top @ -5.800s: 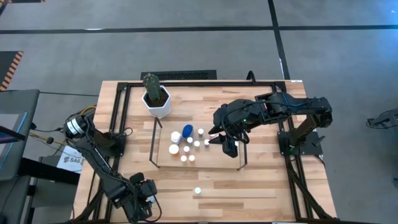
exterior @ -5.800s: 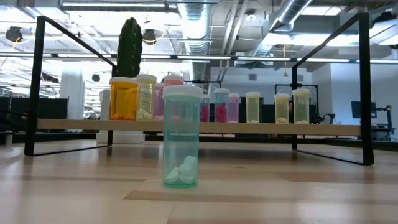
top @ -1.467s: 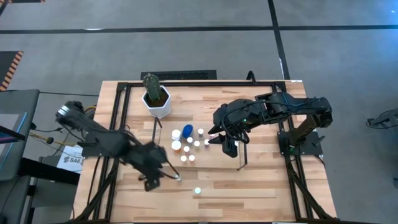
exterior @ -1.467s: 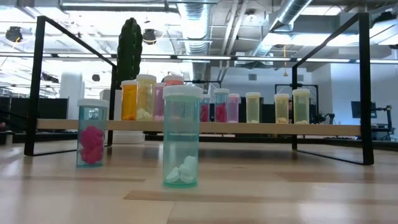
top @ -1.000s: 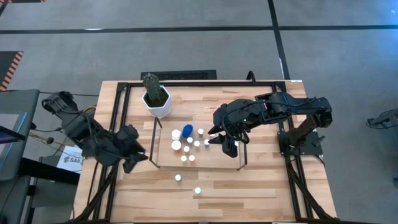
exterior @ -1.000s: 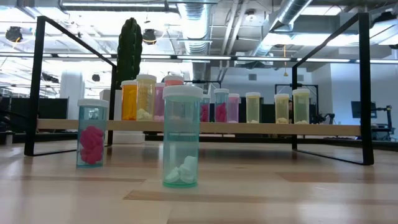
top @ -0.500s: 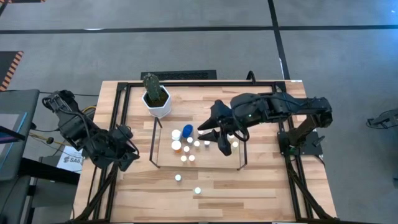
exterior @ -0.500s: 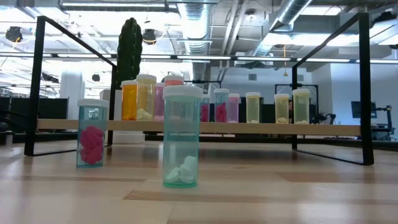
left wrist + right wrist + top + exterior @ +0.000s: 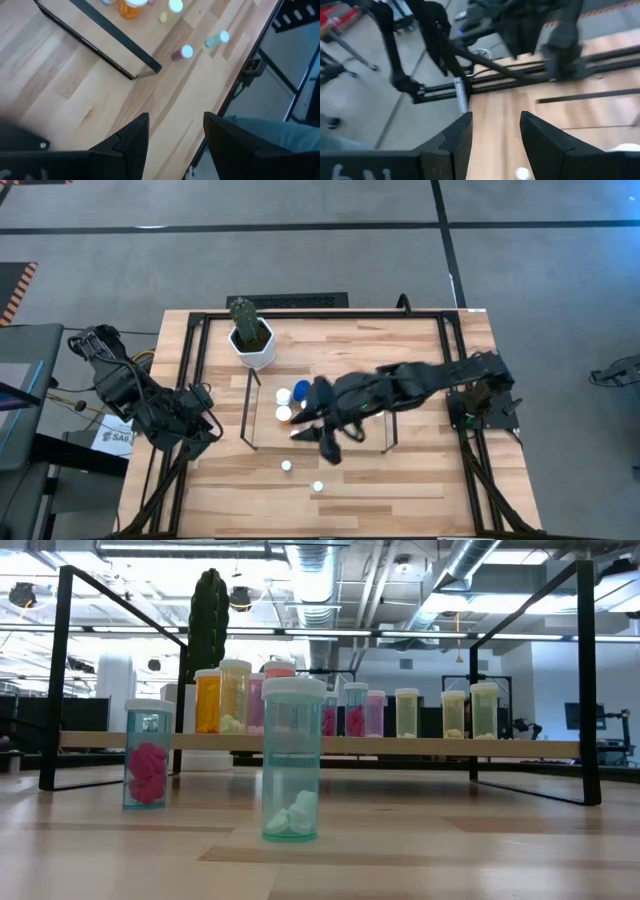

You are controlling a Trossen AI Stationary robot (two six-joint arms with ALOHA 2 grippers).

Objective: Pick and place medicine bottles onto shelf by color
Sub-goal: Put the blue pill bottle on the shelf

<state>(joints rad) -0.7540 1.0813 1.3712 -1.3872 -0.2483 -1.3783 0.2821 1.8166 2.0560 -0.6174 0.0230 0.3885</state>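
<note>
The shelf (image 9: 355,442) stands mid-table with several white-capped bottles on it, among them an orange one (image 9: 284,414) and a blue-capped one (image 9: 301,389); the low view shows them in a row (image 9: 400,712). A pink-filled bottle (image 9: 286,466) (image 9: 148,755) and a teal bottle with white pills (image 9: 317,486) (image 9: 292,760) stand upright on the table in front of the shelf. My right gripper (image 9: 322,438) (image 9: 495,145) is open and empty above the shelf's near edge. My left gripper (image 9: 203,432) (image 9: 175,140) is open and empty left of the shelf.
A white pot with a cactus (image 9: 252,340) stands behind the shelf's left end. A black frame (image 9: 190,360) runs around the table top. Bare wood lies near the front edge, right of the two loose bottles.
My right gripper has swung from over the shelf's right part toward the table's left and near edges, out over the shelf's near edge, staying open. My left gripper has drawn back a little toward the table's left edge. The teal bottle on the table has not moved; the pink-filled one is new there.
</note>
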